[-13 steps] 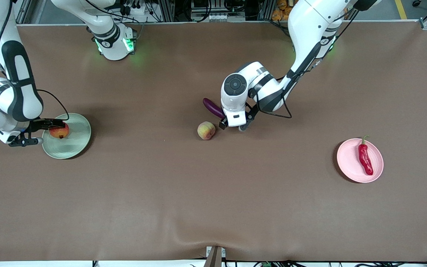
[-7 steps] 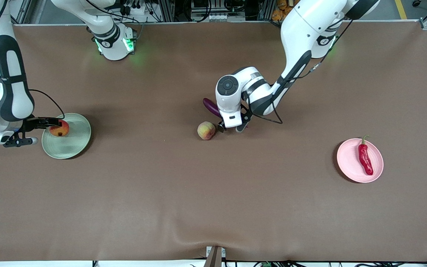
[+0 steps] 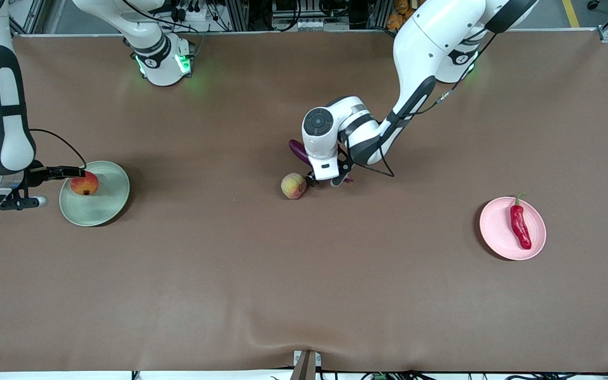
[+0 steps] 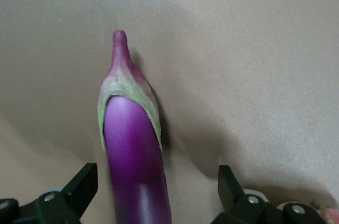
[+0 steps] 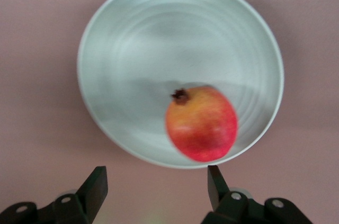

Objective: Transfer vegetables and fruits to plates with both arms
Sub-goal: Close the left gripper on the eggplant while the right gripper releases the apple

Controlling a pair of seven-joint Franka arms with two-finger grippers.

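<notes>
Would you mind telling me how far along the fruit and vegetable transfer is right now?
Two of four are placed: the red fruit lies on the green plate, and the chili pepper lies on the pink plate. In hand: the open left gripper straddles the eggplant on the table. The open right gripper is empty beside the green plate. Left: eggplant and peach.

I see a glossy purple eggplant on my matt brown cloth-like tabletop; green plate matt, ridged.
</notes>
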